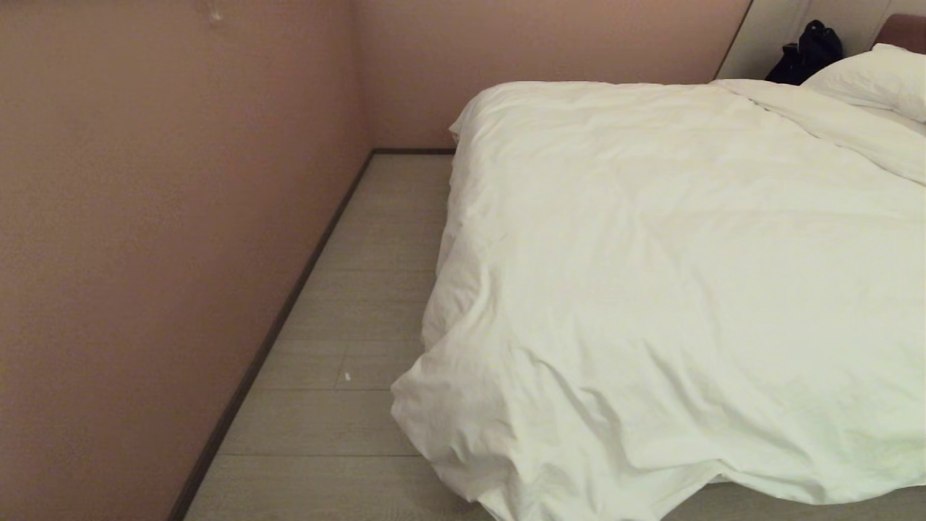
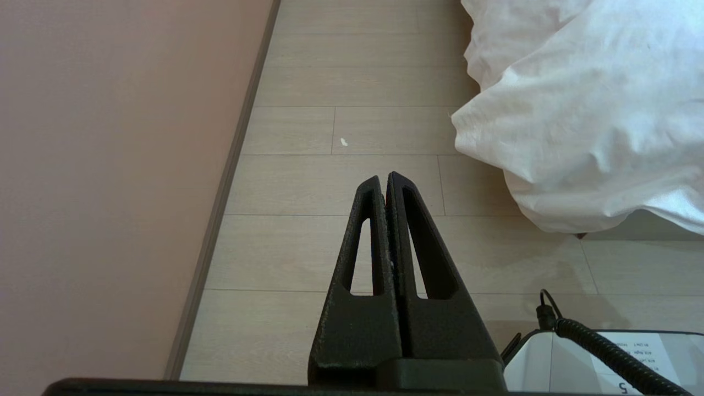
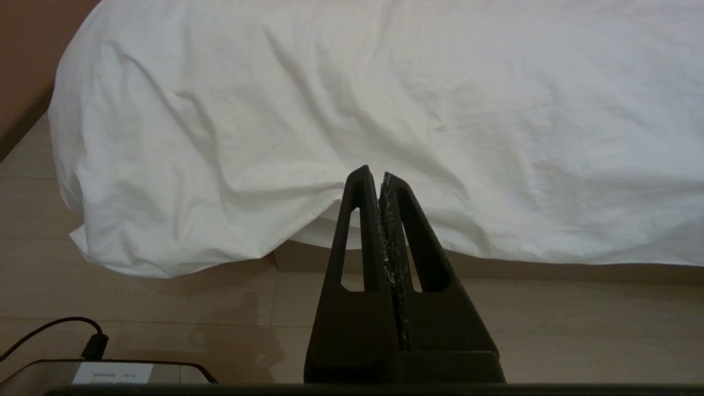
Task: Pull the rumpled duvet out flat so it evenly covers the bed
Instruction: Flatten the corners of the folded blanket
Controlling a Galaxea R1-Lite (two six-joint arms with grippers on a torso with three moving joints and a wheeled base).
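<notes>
Billowing creased puffy white duvet (image 1: 673, 275)

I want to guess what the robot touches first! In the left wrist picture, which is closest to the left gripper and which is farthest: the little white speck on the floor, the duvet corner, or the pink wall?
1. White speck, on the floor just ahead of the shut left gripper.
2. Duvet corner, off to one side.
3. Pink wall, on the other side; too close to call against the duvet.

- The duvet (image 1: 673, 289) lies over the bed, its near left corner drooping to the floor (image 1: 347, 304).
- A pillow (image 1: 879, 79) sits at the far right.
- A wall (image 1: 159, 239) runs left of the floor strip.
</notes>
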